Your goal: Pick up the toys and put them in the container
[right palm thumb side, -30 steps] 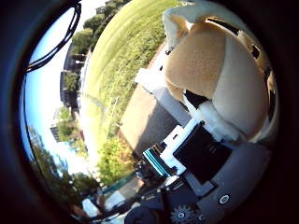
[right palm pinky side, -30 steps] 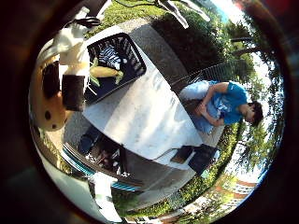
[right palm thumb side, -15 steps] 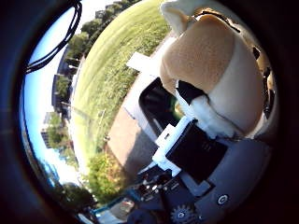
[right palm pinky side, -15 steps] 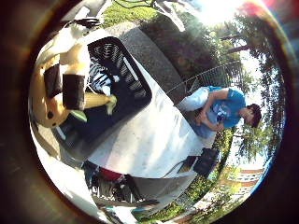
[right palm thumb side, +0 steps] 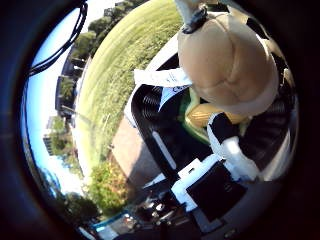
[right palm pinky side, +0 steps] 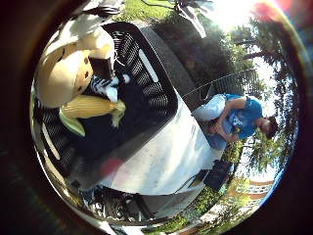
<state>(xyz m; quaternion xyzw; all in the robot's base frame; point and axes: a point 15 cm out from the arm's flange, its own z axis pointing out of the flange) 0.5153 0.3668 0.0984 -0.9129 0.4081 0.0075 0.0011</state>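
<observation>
A tan plush toy (right palm thumb side: 227,65) with a white tag (right palm thumb side: 162,77) hangs over the black slotted basket (right palm pinky side: 156,83). My right hand (right palm thumb side: 220,170) has white and black fingers (right palm thumb side: 231,150) curled against the toy's underside, and it still looks held. A yellow corn toy with a green husk (right palm pinky side: 90,106) lies in the basket. A black-and-white striped toy (right palm pinky side: 105,84) lies beside it. The plush hides part of the basket's inside.
The basket stands on a white table (right palm pinky side: 166,156) outdoors, near the table's end. A paved strip (right palm thumb side: 132,150) and grass (right palm thumb side: 130,55) lie beyond it. A person in a blue shirt (right palm pinky side: 239,120) sits past the table's far side, touching nothing.
The hand has carried the plush from beside the table to over the basket, which now fills much of both views. The plush sits a little farther from the palm.
</observation>
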